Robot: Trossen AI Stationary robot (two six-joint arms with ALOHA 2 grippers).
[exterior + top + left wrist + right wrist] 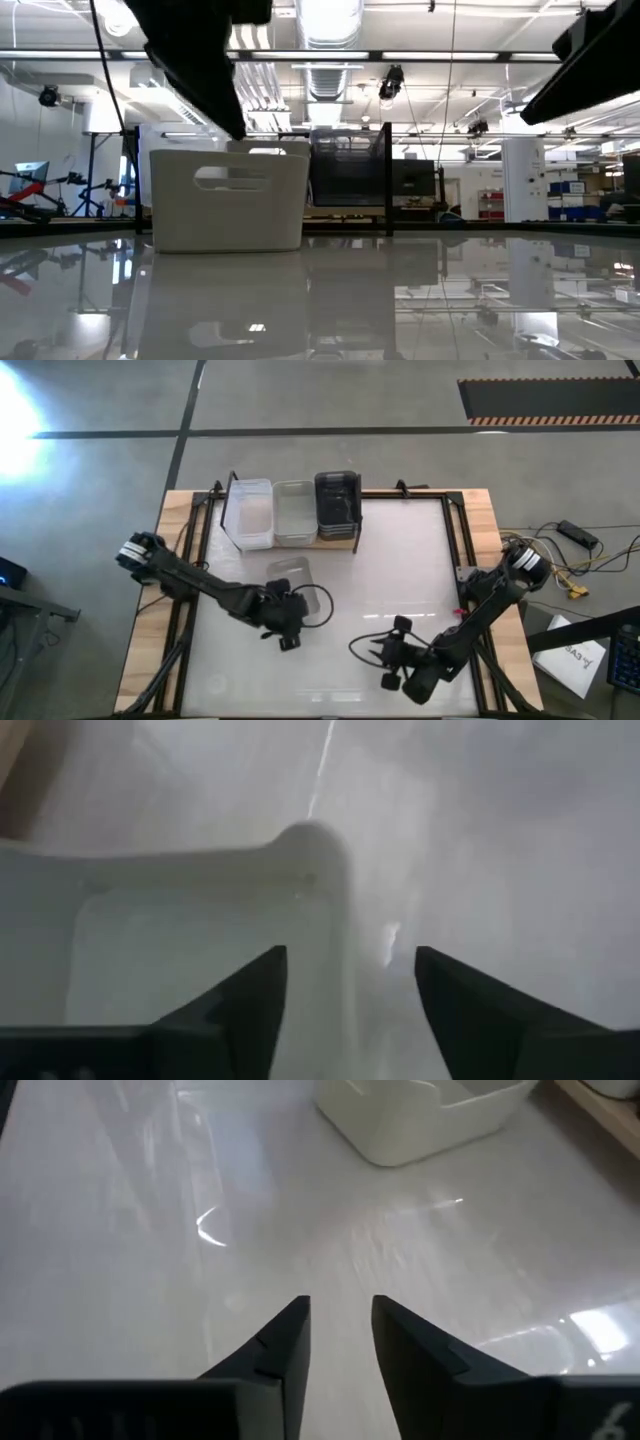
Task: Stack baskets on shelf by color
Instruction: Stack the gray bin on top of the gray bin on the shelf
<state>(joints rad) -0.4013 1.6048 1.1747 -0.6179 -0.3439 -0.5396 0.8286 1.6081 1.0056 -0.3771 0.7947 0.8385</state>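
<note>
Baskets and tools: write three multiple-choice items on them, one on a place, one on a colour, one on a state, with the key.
1. Where is the loose basket?
A. On the white tabletop in front of the shelf
B. Stacked inside the dark grey basket
C. Beside the right tool

2. What colour is the basket at the shelf's end on the right arm's side?
A. Translucent white
B. Dark grey
C. Light grey

3. How does the left tool stand?
A. Shut, clear of everything
B. Shut on the shelf frame
C. Open, a finger on each side of the loose basket's wall

Key: 1 A, as the high view shows the loose basket alone on the tabletop before the shelf. 2 B, as the dark grey basket sits at that end. 3 C, as the left wrist view shows the left tool spread across the wall.
</note>
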